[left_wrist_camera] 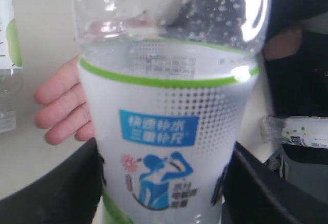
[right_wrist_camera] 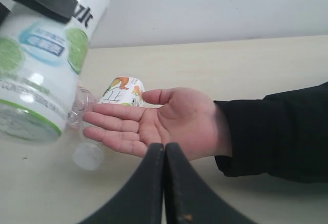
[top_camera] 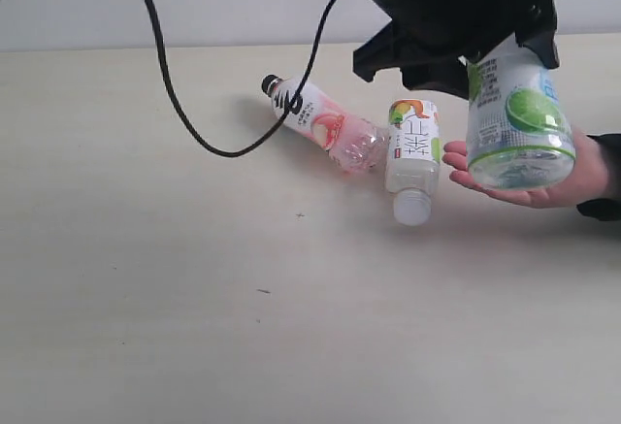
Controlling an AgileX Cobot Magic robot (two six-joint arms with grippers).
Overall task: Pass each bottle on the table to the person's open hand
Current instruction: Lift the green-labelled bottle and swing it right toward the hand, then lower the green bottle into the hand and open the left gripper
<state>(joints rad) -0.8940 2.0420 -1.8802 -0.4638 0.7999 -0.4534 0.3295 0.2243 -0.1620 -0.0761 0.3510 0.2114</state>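
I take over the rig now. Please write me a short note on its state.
Left gripper: shut on the lime-green bottle, at the person's open hand, not yet released.
Right gripper: shut, empty, near the hand.
On the table: pink bottle and orange-green bottle, lying.
Done: one handover finished, from what I can see.
To do: release this one, then hand over those two.

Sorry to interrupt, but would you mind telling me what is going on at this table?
The left gripper holds a lime-green bottle over a person's open hand, not yet released. The right gripper is shut and empty, pointing toward that palm. Two more lie on the table: a pink bottle with a black cap and an orange-green bottle with a white cap.
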